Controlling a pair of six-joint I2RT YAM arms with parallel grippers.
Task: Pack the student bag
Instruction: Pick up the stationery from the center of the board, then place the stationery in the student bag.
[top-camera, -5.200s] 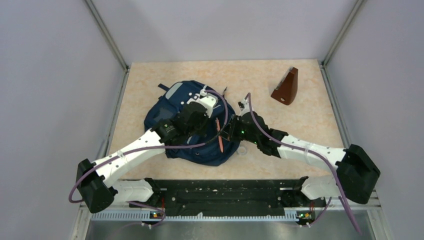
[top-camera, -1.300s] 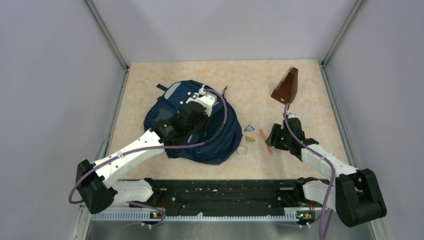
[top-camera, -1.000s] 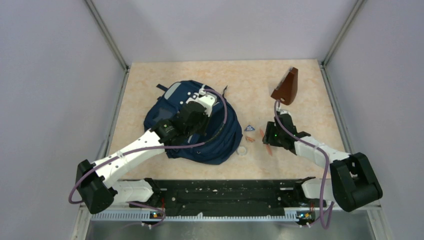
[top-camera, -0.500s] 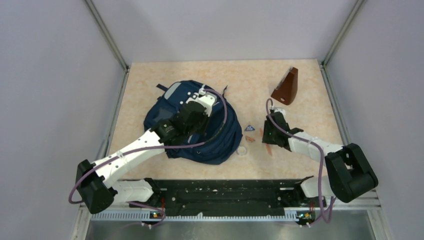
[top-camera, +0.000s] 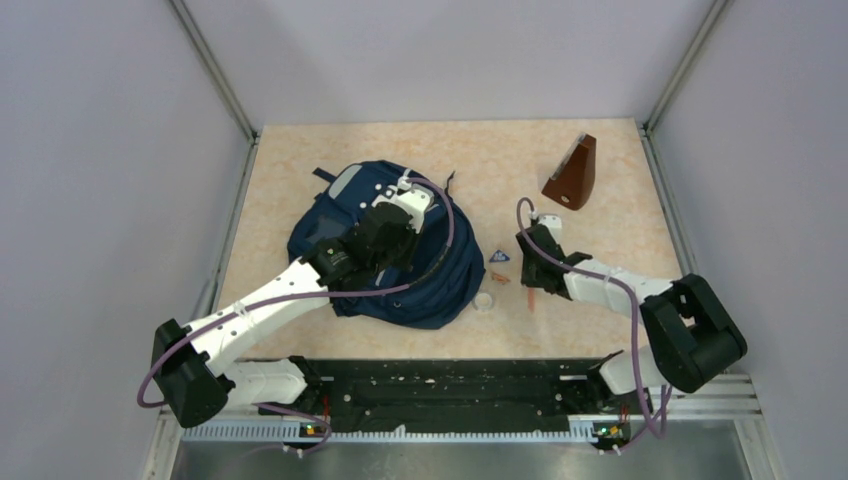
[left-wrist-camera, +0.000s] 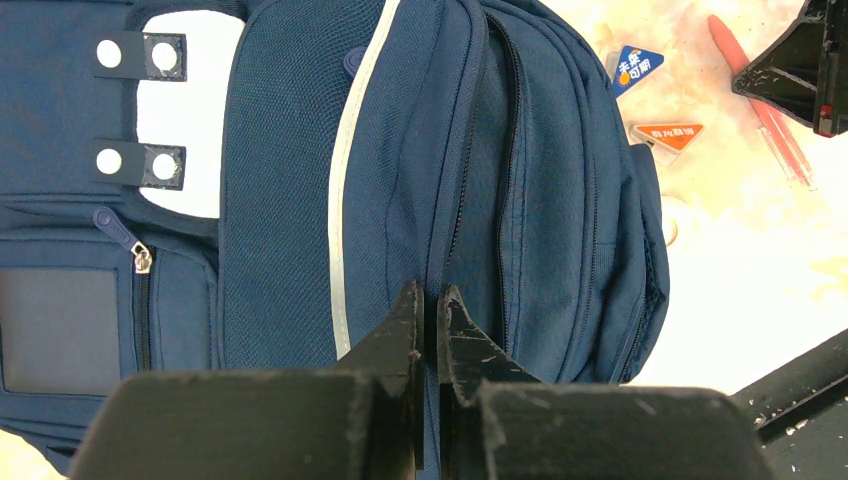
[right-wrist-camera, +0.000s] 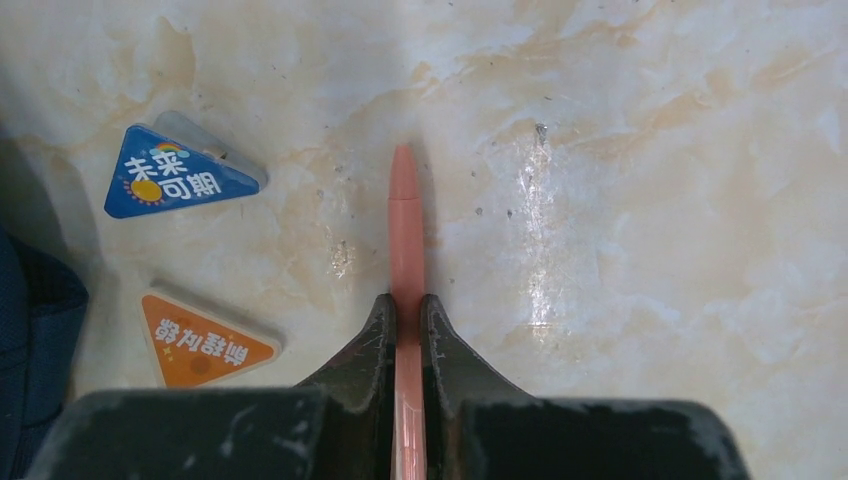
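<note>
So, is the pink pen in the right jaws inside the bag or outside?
Outside. The pen lies on the table, beside the student bag, with the right jaws shut on it.

Just right of the large navy fabric backpack (top-camera: 452, 290) lie a blue triangular tag (right-wrist-camera: 172, 178), an orange triangular tag (right-wrist-camera: 200, 342) before it, then a salmon-pink pen (right-wrist-camera: 405, 230); a brown wedge-shaped block (top-camera: 572, 175) stands behind, rightward.

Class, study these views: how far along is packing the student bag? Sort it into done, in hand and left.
Done: one pink pen packed; the student bag's inside is hidden. In hand: left fingers pinch the bag by its zip; right fingers are shut on another pink pen on the table. Left: pen, blue triangle, orange triangle, possibly the brown wedge.
</note>
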